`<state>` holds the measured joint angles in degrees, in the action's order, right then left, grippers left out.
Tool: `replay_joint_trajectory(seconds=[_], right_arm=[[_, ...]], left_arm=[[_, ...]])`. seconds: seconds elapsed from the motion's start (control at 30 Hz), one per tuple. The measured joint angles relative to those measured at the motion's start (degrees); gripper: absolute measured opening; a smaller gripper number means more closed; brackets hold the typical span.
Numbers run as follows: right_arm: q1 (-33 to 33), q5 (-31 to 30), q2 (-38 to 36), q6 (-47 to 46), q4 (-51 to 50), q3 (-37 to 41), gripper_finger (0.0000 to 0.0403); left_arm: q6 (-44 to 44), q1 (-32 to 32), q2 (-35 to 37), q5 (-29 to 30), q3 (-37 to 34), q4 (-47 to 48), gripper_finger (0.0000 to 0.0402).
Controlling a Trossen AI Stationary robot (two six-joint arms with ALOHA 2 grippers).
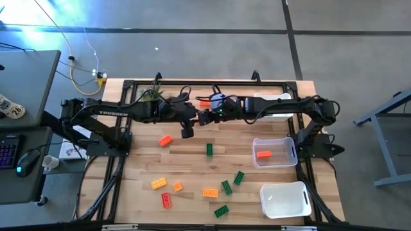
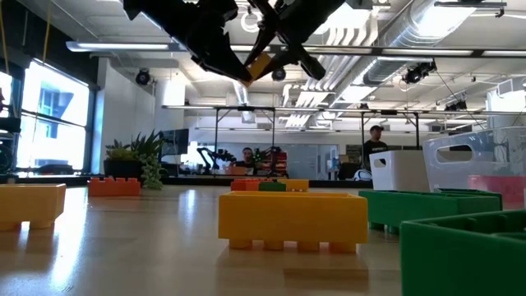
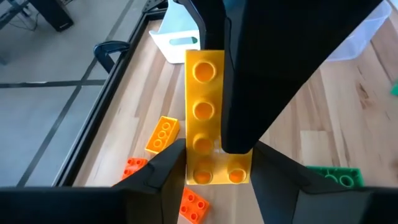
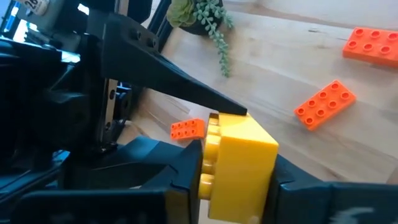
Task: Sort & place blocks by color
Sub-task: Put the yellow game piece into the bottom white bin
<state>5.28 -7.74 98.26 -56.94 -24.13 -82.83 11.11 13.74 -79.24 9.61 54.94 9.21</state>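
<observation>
Overhead, both arms meet above the table's (image 1: pixel 192 160) far-middle; left gripper (image 1: pixel 200 118) and right gripper (image 1: pixel 207 116) nearly touch. Loose blocks (image 1: pixel 209 192) lie scattered toward the near edge. Low view: a yellow block (image 2: pixel 260 66) hangs high between them. Left wrist: left fingers (image 3: pixel 163 168) parted beside it. Right wrist: right fingers (image 4: pixel 186 163) clamp the yellow block.

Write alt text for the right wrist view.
The right hand is shut on a yellow block held in the air, with the left hand's dark finger meeting the block from behind. On the wooden table beyond lie three orange blocks and a trailing green plant.
</observation>
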Motion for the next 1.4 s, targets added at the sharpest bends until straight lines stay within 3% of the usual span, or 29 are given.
replay_joint_trajectory(seconds=[0.6,1.23,1.4], right_arm=[[-6.53,3.75,0.09,-3.52,-18.08,0.11,0.0076],[-16.8,6.59,-0.15,-4.72,-31.34,0.09,0.0076],[-19.52,7.36,-0.17,-4.75,-34.07,0.09,0.0076]], left_arm=[[-6.45,0.05,0.07,-0.75,0.02,1.77,0.0216],[-9.44,0.11,0.07,1.78,0.02,5.99,0.0214],[-9.47,0.11,0.07,4.8,0.02,5.99,0.0214]])
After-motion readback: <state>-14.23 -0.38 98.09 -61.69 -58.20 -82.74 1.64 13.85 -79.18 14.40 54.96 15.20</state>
